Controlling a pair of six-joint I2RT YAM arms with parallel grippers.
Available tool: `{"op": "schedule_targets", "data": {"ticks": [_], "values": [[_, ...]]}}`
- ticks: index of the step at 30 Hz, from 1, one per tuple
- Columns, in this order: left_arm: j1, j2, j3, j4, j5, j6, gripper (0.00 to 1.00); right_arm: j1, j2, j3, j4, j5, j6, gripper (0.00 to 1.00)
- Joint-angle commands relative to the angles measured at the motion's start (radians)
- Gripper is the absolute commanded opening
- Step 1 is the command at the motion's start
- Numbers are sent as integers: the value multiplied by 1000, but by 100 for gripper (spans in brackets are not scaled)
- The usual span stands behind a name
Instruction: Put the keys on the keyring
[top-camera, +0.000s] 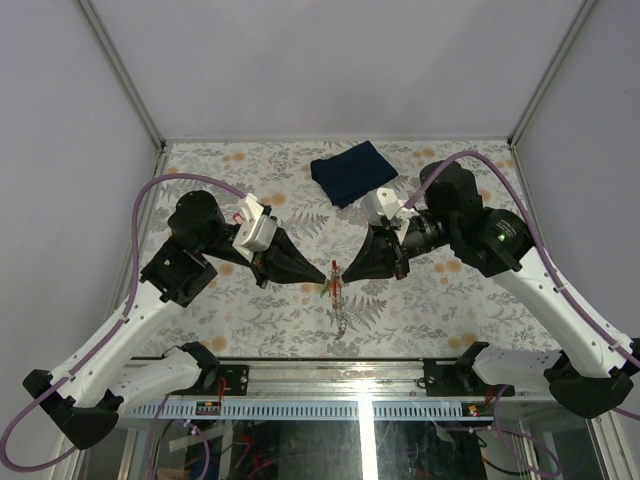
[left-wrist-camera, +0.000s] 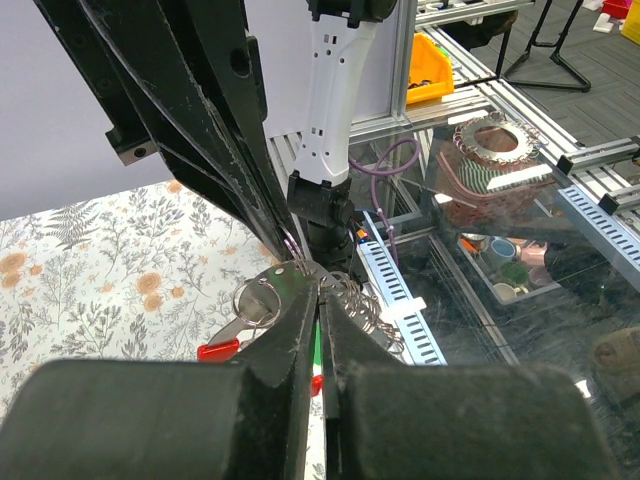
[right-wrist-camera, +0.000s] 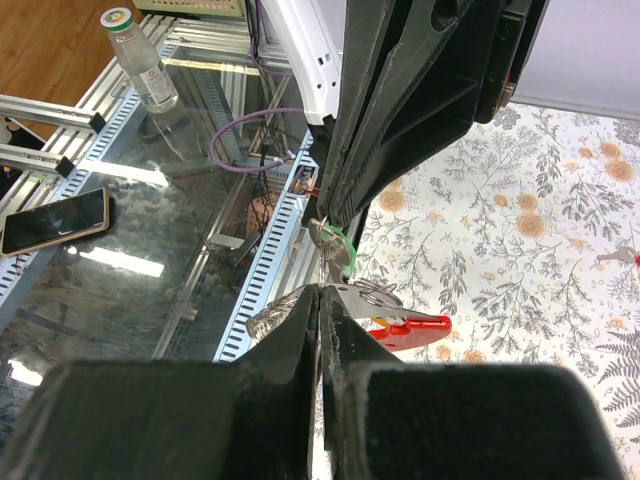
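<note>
Both arms meet above the middle of the table. My left gripper (top-camera: 327, 283) (left-wrist-camera: 320, 290) is shut on the green-headed key (left-wrist-camera: 318, 345) (right-wrist-camera: 343, 247), which shows as a green sliver between its jaws. My right gripper (top-camera: 343, 277) (right-wrist-camera: 320, 290) is shut on the keyring (right-wrist-camera: 352, 297), pinching its flat metal part. The keyring's red tag (right-wrist-camera: 420, 325) (left-wrist-camera: 218, 350) sticks out sideways. A small split ring (left-wrist-camera: 257, 298) sits beside my left fingertips. A metal chain (top-camera: 341, 320) (left-wrist-camera: 375, 305) hangs down from the keyring. A bit of yellow shows against the red tag; I cannot tell what it is.
A folded dark blue cloth (top-camera: 353, 172) lies at the back of the floral table. A small key-like item (right-wrist-camera: 618, 258) lies on the table far from the grippers. The table's near edge ends at an aluminium rail (top-camera: 330, 405).
</note>
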Motion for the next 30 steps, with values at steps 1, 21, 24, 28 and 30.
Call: {"op": "schedule_targets", "data": {"ticks": [1, 21, 24, 28, 30], "values": [[-7, -4, 31, -6, 11, 15, 0, -3, -34, 45, 29, 4, -7, 0], [-7, -27, -57, 2, -212, -35, 0, -3, -231, -182, 241, 371, -42, 0], [-7, -24, -73, -8, -243, -43, 0, -3, -265, -231, 294, 405, -46, 0], [-7, 3, -108, -76, -346, -53, 0, -3, -254, -220, 244, 437, -61, 0], [-7, 28, -141, -118, -410, -66, 0, -3, -238, -193, 196, 453, -71, 0]]}}
